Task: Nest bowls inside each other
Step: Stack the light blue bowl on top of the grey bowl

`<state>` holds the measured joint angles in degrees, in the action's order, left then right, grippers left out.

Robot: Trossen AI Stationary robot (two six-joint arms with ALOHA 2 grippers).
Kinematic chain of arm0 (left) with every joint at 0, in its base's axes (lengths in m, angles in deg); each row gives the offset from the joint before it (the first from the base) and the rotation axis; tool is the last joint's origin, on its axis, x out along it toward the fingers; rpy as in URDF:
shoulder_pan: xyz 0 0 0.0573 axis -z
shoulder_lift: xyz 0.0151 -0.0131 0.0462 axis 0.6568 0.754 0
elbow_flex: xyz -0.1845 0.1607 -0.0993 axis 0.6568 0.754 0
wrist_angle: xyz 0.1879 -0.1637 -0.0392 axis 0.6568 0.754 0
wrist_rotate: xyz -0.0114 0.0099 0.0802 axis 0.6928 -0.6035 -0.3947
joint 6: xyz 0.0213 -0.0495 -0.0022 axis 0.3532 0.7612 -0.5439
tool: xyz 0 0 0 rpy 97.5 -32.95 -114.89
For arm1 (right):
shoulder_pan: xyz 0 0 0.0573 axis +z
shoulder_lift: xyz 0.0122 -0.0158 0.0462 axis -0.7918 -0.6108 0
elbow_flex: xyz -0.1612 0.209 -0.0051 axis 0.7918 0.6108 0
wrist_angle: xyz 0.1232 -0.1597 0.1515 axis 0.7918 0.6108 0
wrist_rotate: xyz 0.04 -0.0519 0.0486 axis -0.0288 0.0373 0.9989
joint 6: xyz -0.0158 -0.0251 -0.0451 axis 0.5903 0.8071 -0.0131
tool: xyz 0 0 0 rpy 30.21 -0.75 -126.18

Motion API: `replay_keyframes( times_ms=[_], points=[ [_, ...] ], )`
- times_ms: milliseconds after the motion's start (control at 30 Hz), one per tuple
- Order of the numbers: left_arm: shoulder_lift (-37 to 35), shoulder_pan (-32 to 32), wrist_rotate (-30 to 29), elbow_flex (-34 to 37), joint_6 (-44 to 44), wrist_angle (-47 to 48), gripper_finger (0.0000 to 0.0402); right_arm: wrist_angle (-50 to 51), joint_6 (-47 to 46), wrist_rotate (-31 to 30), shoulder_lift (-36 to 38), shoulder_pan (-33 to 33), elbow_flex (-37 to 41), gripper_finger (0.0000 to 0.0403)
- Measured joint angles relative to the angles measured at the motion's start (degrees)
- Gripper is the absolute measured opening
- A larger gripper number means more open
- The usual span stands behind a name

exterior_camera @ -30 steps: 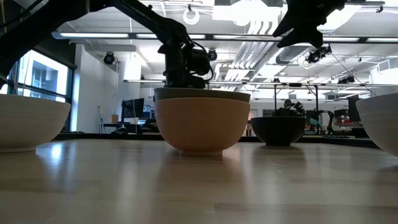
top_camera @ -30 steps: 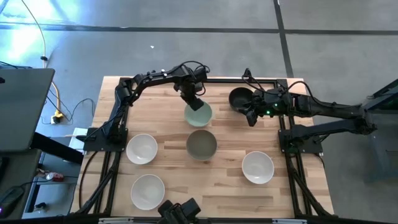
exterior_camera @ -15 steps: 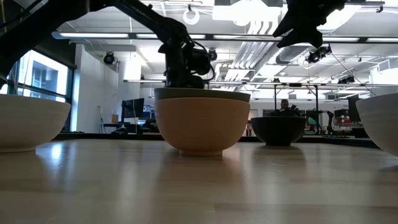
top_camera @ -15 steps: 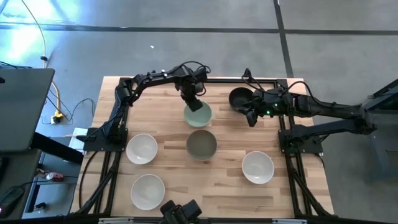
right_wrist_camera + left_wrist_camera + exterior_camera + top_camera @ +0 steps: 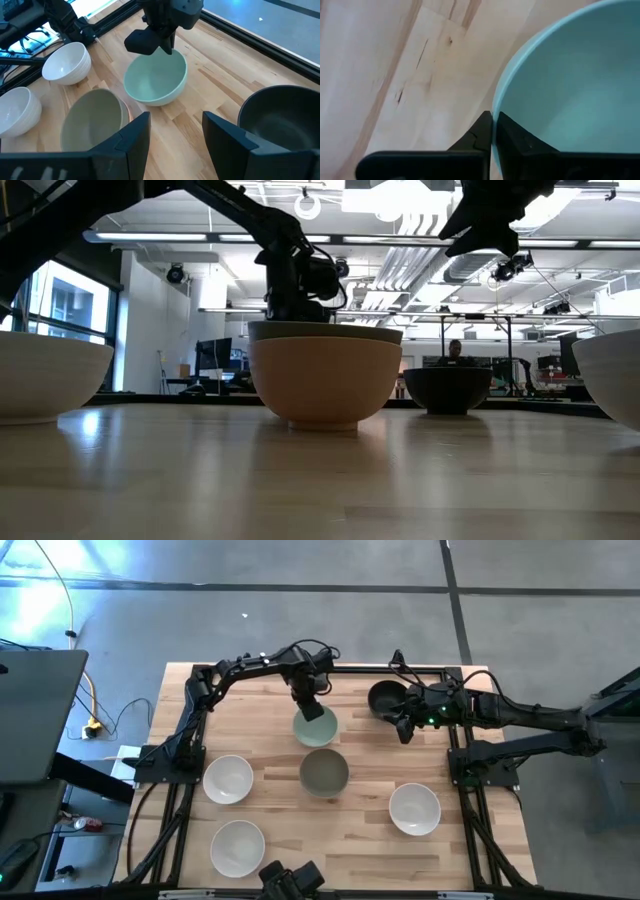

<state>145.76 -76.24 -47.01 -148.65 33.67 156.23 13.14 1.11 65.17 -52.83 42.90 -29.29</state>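
My left gripper [image 5: 306, 705] is shut on the pale mint green bowl [image 5: 316, 728], just far of the table's middle. Near of it, the grey-taupe bowl [image 5: 324, 772] sits nested inside the peach-orange bowl [image 5: 320, 385]. The black bowl [image 5: 384, 698] stands on the table by the far edge. My right gripper [image 5: 175, 135] hovers open right beside the black bowl [image 5: 280, 117], touching nothing. Three white bowls [image 5: 228, 779], [image 5: 238, 847], [image 5: 415, 809] stand on the near half. In the low view the peach-orange bowl hides the mint bowl. My left gripper pinches the mint bowl's rim [image 5: 493, 117] on its far side, one finger inside the bowl and one outside. The fingers [image 5: 149, 42] come from above, pointing down. Whether the bowl's base [image 5: 157, 102] rests on the table or hangs just above it, I cannot tell.
A black frame rail [image 5: 390, 670] runs along the table's far edge, with more rails down both sides. Bare wood [image 5: 330, 835] lies between the white bowls on the near half. A laptop [image 5: 35, 715] sits off the table's left side.
My left gripper has turned a little, and the mint bowl has moved with it by a small amount. My right arm has kept still.
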Motion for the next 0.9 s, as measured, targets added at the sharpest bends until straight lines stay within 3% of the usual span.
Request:
replay_keyframes(
  times_ms=[400, 900],
  points=[
    [0.0, -1.15, -0.94, -3.79, -2.89, 6.56, 0.0001, 0.0, 3.14, 0.39, 0.57, 0.0, 0.02, 0.0172],
    [0.0, -0.44, -0.74, -23.08, -5.86, 20.83, 0.0, -1.31, 14.6, 0.42, 11.49, 0.0, 0.04, 0.0172]
  ],
)
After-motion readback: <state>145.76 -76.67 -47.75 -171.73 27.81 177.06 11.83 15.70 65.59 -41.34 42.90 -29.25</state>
